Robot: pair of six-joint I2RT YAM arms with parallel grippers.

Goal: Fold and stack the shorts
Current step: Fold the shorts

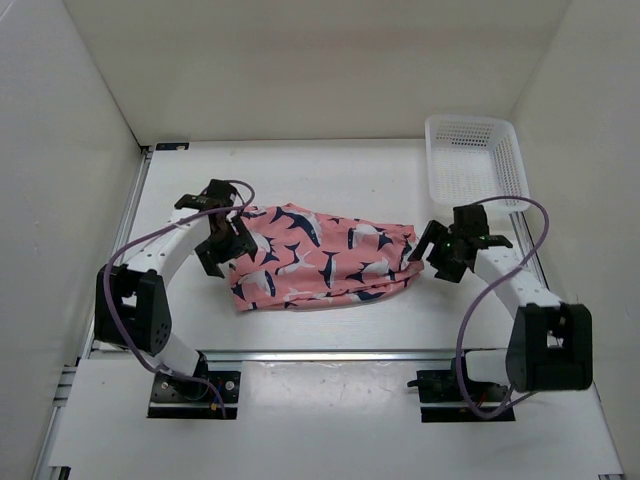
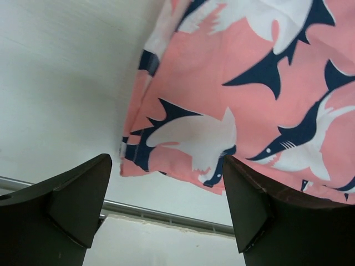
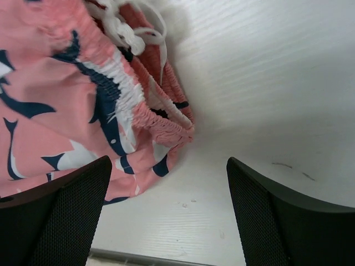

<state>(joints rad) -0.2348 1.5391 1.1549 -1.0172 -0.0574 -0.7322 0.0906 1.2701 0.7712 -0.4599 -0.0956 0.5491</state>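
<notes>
Shorts (image 1: 320,258) lie flat, near-left of the basket (image 1: 475,160), long axis left-right. Left gripper (image 1: 230,247) is wide open and empty at their left end. Right gripper (image 1: 433,253) is wide open and empty at the waistband end. Both are about equally near.

Shorts (image 1: 320,258): one pair, so far as the folds showed.
Basket (image 1: 476,158): one was there.
Arms: two, left arm (image 1: 165,255) and right arm (image 1: 515,285).
</notes>
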